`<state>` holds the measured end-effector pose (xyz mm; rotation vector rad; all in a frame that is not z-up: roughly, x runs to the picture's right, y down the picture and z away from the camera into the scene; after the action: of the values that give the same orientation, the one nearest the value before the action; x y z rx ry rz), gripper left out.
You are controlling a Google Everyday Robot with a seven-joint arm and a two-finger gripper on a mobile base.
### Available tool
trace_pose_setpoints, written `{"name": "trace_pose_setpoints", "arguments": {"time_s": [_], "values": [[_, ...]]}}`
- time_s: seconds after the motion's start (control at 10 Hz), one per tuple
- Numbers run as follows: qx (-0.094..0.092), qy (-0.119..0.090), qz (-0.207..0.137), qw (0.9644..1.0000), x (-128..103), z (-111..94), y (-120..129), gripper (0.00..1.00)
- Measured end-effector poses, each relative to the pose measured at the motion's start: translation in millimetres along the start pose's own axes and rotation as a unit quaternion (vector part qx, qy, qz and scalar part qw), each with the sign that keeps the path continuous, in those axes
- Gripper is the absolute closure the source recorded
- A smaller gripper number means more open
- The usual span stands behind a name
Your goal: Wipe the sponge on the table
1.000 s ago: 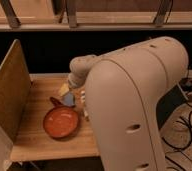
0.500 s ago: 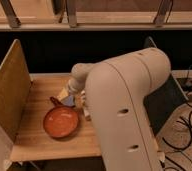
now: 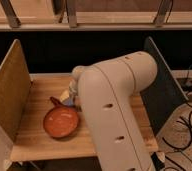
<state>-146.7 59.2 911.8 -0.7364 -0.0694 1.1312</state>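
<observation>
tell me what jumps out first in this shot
The big white robot arm fills the middle, bending down over the wooden table. To its left in the picture an orange pan lies on the table, handle toward the back. The pincer is hidden behind the arm's tip, near that handle.

An orange pan (image 3: 61, 121) sits on the wooden tabletop (image 3: 41, 86). Its dark handle points toward the back. Just behind the pan, by the end of the handle, is the robot's hand (image 3: 71, 98), with its fingers apart. The big white arm (image 3: 114, 100) hides most of it. A small blue-grey sponge (image 3: 68, 103) shows under the hand, right beside the handle. A tan wall (image 3: 9, 95) stands left of the pan. A dark wall (image 3: 161, 87) stands far to its right.
</observation>
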Motion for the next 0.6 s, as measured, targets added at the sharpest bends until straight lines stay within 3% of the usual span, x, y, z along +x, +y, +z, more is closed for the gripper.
{"name": "trace_pose_setpoints", "arguments": {"time_s": [0.3, 0.6], "values": [[-0.003, 0.017, 0.009, 0.9998, 3.1, 13.7, -2.0, 0.24], [0.005, 0.019, 0.008, 0.9998, -1.5, 11.6, -5.9, 0.24]]}}
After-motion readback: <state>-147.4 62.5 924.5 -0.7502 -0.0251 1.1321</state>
